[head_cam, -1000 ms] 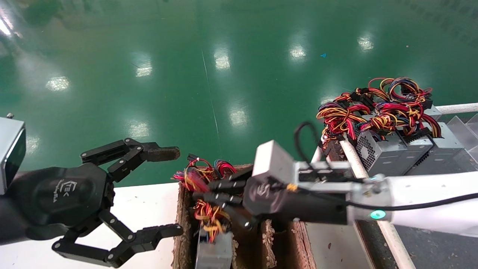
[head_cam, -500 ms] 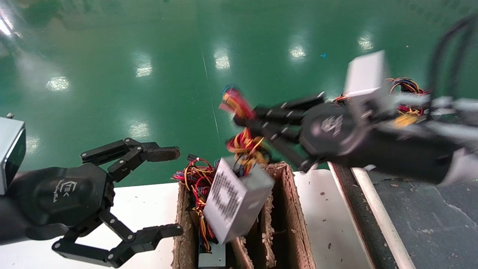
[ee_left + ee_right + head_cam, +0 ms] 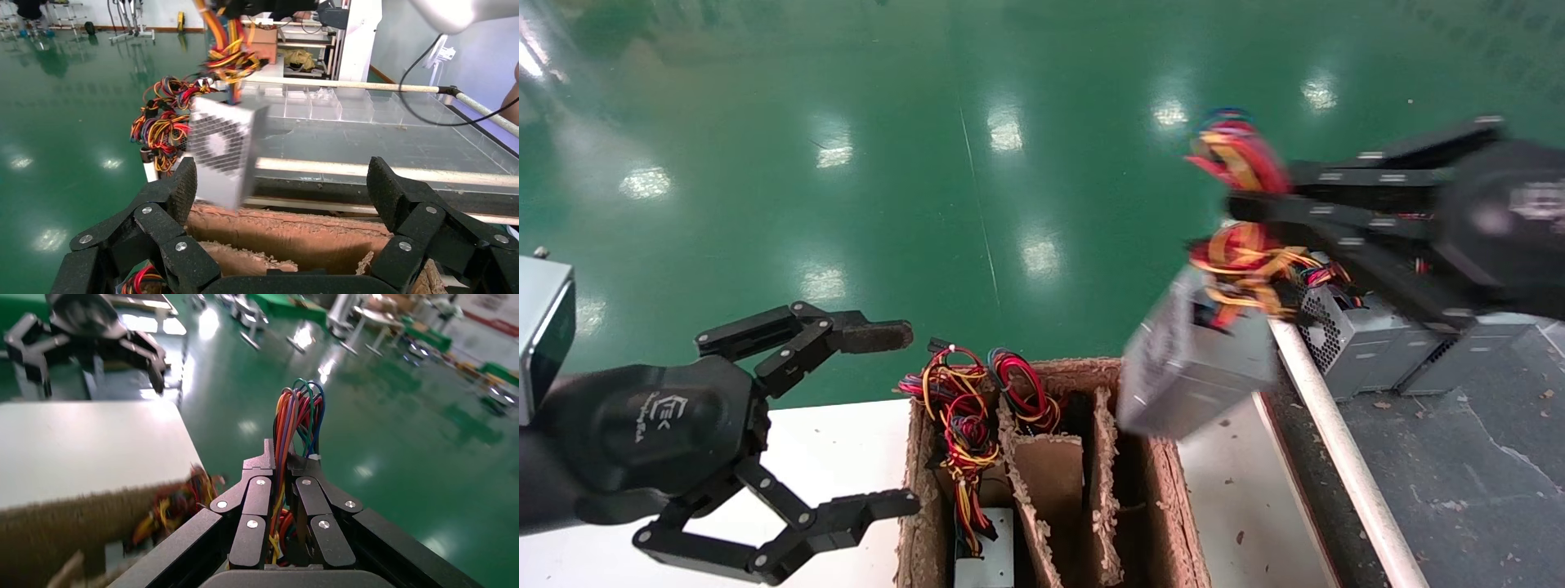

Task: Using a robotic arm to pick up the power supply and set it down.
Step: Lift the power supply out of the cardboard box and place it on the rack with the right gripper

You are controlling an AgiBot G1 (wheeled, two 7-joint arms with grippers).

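The power supply (image 3: 1193, 363), a grey metal box with a perforated vent face, hangs in the air above the right edge of the brown cardboard box (image 3: 1164, 490). It dangles from its bundle of red, yellow and orange wires (image 3: 1238, 159). My right gripper (image 3: 1254, 192) is shut on that wire bundle (image 3: 287, 425), high at the right. The left wrist view shows the hanging power supply (image 3: 223, 147) beyond the box. My left gripper (image 3: 883, 416) stays open at the lower left over the white table, with nothing between its fingers (image 3: 183, 187).
Inside the divided cardboard box stands another unit with coloured wires (image 3: 960, 408). More grey units (image 3: 1369, 343) stand in a row on the dark conveyor at the right, behind a white rail (image 3: 1336, 457). Green floor lies beyond.
My right gripper has lifted the power supply out of the cardboard box by its wires and swung it up and to the right. The left arm has not moved.
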